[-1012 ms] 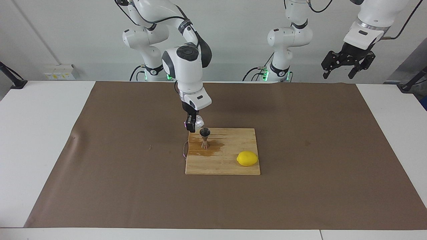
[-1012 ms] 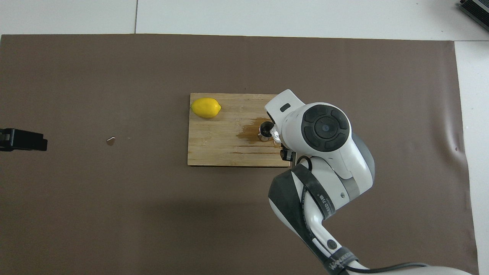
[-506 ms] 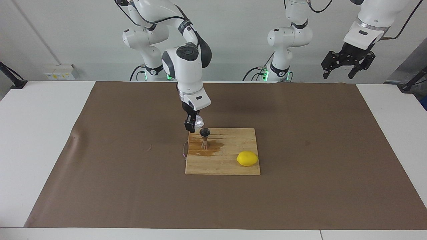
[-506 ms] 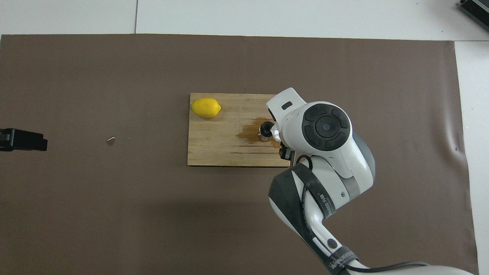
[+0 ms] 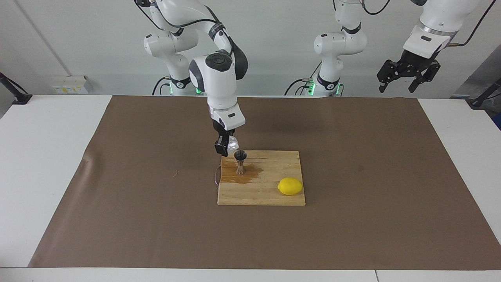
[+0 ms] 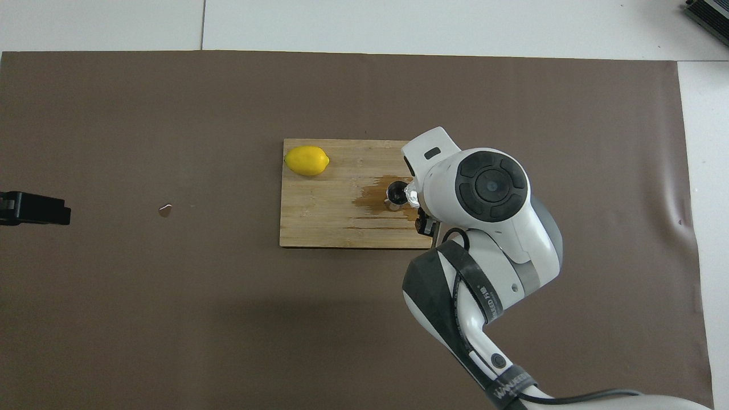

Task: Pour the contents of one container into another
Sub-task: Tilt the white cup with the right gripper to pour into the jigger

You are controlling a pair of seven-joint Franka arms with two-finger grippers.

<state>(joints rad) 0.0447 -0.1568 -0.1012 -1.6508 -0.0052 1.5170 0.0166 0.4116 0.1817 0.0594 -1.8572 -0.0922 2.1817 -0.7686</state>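
A small clear glass cup [image 5: 233, 143] [image 6: 410, 197] hangs tilted above the rim of the steel hourglass jigger [image 5: 240, 163] [image 6: 394, 193]. My right gripper [image 5: 227, 145] is shut on the cup and comes down on it from above. The jigger stands upright on a wooden cutting board [image 5: 270, 197] [image 6: 319, 225], at the board's corner nearest the right arm. In the overhead view the right wrist covers most of the cup. My left gripper [image 5: 396, 88] waits open, high above the left arm's end of the table.
A dark wet stain [image 5: 247, 176] spreads on the board around the jigger's foot. A yellow lemon [image 5: 290, 186] [image 6: 307, 160] lies on the board's corner farthest from the robots. A brown mat [image 5: 352, 227] covers the table.
The right wrist has shifted slightly, with the cup still tilted over the jigger. The left arm has not moved.
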